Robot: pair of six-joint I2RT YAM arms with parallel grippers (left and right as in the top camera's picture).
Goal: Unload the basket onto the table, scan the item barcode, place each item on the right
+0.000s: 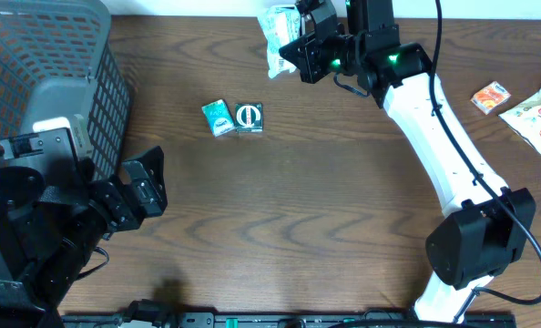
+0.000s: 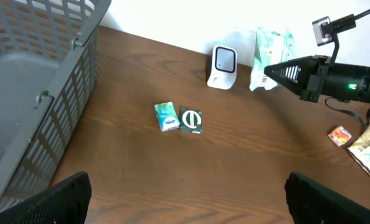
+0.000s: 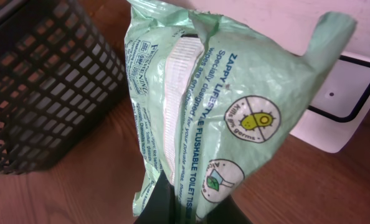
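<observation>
I saw the right gripper [image 1: 291, 47] clamped on the green pack [image 3: 235, 106], held upright just beside the scanner [image 2: 222, 66]; the left gripper [image 1: 146, 185] stood wide apart, empty, near the basket [image 1: 61, 55].

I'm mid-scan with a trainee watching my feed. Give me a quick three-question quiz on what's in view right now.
1. True or false: the right gripper is shut on the green wipes pack.
2. Where does the white scanner stand? A) inside the basket; B) at the table's far edge, beside the held pack; C) between the two small packets.
3. Fill in: the left gripper is ___ and holds nothing.
Key: 1 true; 2 B; 3 open.
</observation>
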